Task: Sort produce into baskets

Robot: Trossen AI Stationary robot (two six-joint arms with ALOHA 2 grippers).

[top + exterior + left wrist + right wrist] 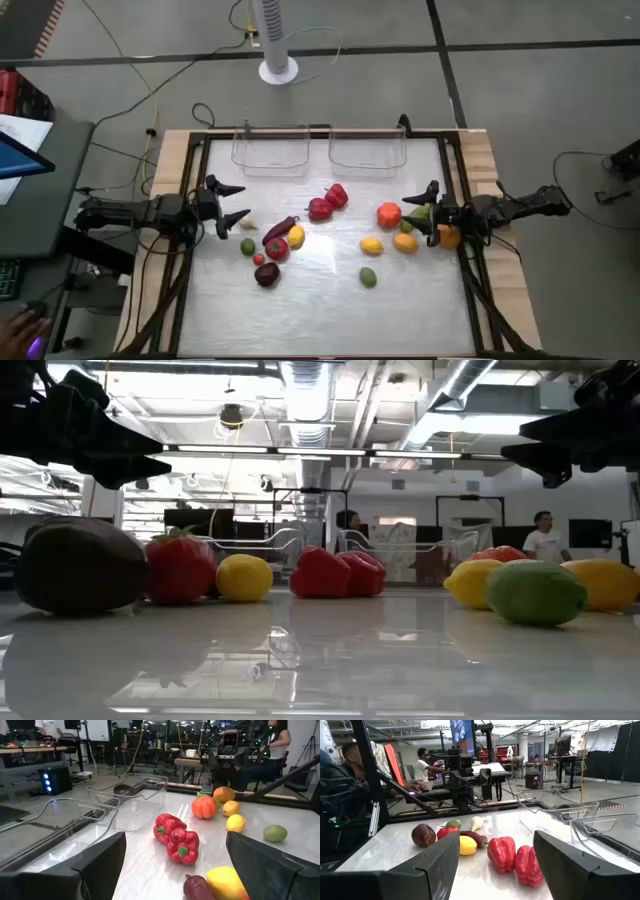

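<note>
Two clear bins stand at the table's far edge, the left bin (270, 150) and the right bin (368, 150); both also show in the left wrist view (131, 805). Produce lies loose on the table: two red peppers (327, 202), an orange tomato (389, 214), yellow lemons (371, 245), a green lime (368, 277), a dark eggplant (279, 229), a dark red fruit (267, 274). My left gripper (234, 204) is open and empty at the table's left side. My right gripper (421, 212) is open and empty at the right side, beside the orange tomato.
A dark frame (320, 132) runs around the table's edges. A white fan stand (277, 40) is beyond the far edge. The nearest strip of the table (320, 320) holds no produce. People sit at desks in the room behind.
</note>
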